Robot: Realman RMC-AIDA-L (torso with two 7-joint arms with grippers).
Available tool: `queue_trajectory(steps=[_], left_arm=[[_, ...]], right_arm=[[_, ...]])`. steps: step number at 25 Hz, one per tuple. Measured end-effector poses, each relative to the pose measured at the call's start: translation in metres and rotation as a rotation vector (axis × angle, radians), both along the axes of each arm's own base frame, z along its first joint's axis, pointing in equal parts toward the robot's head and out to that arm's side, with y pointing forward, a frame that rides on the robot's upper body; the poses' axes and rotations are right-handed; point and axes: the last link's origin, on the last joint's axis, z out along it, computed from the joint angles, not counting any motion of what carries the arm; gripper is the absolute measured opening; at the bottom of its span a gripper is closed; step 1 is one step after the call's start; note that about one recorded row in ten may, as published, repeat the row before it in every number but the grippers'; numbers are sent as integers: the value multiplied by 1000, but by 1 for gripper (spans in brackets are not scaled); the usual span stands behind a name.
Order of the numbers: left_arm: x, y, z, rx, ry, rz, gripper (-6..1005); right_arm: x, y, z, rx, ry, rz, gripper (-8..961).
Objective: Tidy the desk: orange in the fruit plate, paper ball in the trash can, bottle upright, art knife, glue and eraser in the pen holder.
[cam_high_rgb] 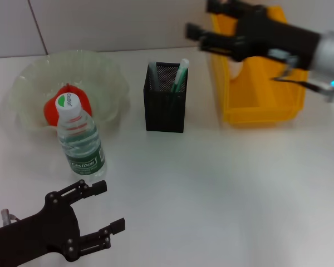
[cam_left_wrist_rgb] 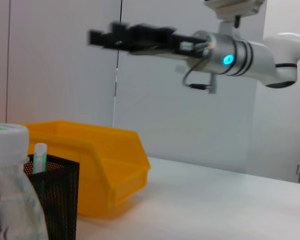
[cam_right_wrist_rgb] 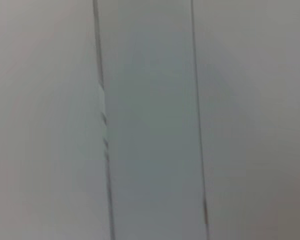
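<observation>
Left gripper [cam_high_rgb: 103, 208]: sitting nearest, low on the desk, jaws spread wide, holding nothing. Bottle [cam_high_rgb: 79, 139]: standing upright just beyond it, clear, green label, white cap. Orange [cam_high_rgb: 67, 105]: lying in the plate [cam_high_rgb: 28, 83] behind. Right gripper [cam_high_rgb: 197, 36]: hovering over the bin [cam_high_rgb: 261, 94], fingers parted, empty.

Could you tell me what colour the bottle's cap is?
White, with a small green logo; the bottle shows it best in the head view.
</observation>
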Motion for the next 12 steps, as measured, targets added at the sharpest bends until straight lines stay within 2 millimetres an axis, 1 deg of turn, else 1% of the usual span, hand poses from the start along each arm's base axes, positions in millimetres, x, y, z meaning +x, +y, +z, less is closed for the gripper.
queue_trajectory(steps=[1, 3, 4, 5, 7, 8, 9, 10, 12], left_arm=[[0, 0, 1, -2, -3, -2, 800], [1, 0, 2, -3, -9, -7, 800], [2, 0, 3, -4, -13, -9, 800], [2, 0, 3, -3, -15, -11, 800], [2, 1, 3, -2, -15, -12, 800], [2, 1, 4, -2, -15, -12, 800], [2, 1, 3, -2, -14, -10, 800], [2, 1, 3, -2, -14, -10, 800], [1, 2, 3, -2, -11, -7, 800]], right_arm=[[5, -6, 8, -14, 28, 16, 685], [21, -19, 24, -40, 81, 32, 719], [45, -33, 33, -51, 121, 34, 736], [45, -33, 33, -51, 121, 34, 753], [68, -46, 36, -45, 137, 33, 770], [80, -54, 35, -39, 131, 31, 770], [97, -65, 29, -40, 102, 23, 770], [97, -65, 29, -40, 102, 23, 770], [109, -75, 18, -75, 48, 15, 770]])
